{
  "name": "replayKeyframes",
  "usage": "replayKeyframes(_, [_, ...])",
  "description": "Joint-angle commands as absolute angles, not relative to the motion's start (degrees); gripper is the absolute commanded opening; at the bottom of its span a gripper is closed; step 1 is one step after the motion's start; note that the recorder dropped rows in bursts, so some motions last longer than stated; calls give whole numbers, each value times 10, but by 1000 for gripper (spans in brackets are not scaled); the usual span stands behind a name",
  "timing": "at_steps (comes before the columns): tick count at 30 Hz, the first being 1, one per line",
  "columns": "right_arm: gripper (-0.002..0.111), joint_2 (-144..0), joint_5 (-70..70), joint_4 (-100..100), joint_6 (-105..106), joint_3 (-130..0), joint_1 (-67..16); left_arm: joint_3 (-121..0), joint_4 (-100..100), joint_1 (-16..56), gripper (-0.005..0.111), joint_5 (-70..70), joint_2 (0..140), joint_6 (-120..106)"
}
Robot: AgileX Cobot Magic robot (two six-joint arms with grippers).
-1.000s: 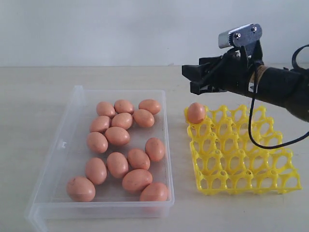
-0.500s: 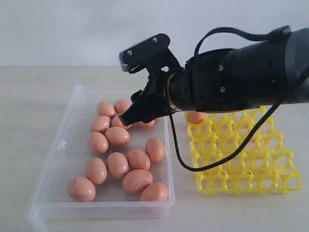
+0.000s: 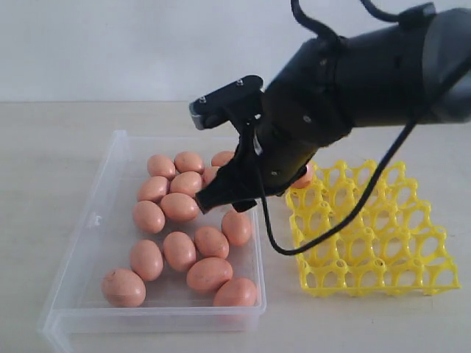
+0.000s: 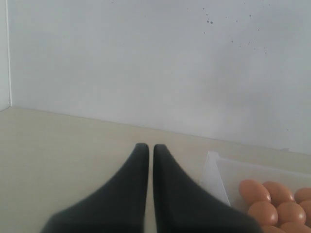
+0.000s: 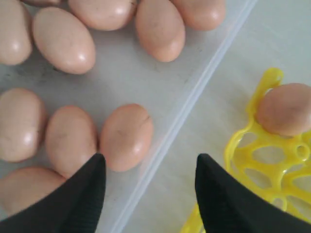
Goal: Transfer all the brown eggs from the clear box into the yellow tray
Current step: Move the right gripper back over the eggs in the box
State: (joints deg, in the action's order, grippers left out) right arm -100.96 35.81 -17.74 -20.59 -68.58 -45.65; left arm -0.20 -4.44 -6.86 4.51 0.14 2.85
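Observation:
Several brown eggs (image 3: 179,207) lie loose in the clear box (image 3: 96,220), left of the yellow tray (image 3: 383,243). One egg (image 3: 303,179) sits in the tray's far-left corner cup, mostly hidden by my right arm; the right wrist view shows it clearly as egg (image 5: 285,108). My right gripper (image 3: 228,198) hangs open over the box's right side, and in its wrist view the gripper (image 5: 150,162) straddles the box wall (image 5: 194,92), beside an egg (image 5: 126,137). My left gripper (image 4: 146,148) is shut and empty over bare table, left of the box corner (image 4: 214,167).
The light table runs to a white wall behind. My bulky right arm (image 3: 353,81) and its black cable (image 3: 324,235) reach across the tray's far-left part. A small latch tab (image 3: 94,219) sits on the box's left wall.
My right arm swung left from above the tray to over the box, then lowered toward the eggs near the right wall. One egg stays in the tray's corner cup.

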Motion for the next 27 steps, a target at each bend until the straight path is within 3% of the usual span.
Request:
replayKeyframes(1, [50,-1040,435,-69,-133,-760,-457,0,-49,-68,4,44,0,34])
replayKeyframes(9, [50,-1121,462,60,81,-817,-458,0,-49,-68,4,43,0,34])
replayKeyframes(27, [50,-1167,407,40,175,-817,-458,0,-49,-68,4,44,0,34])
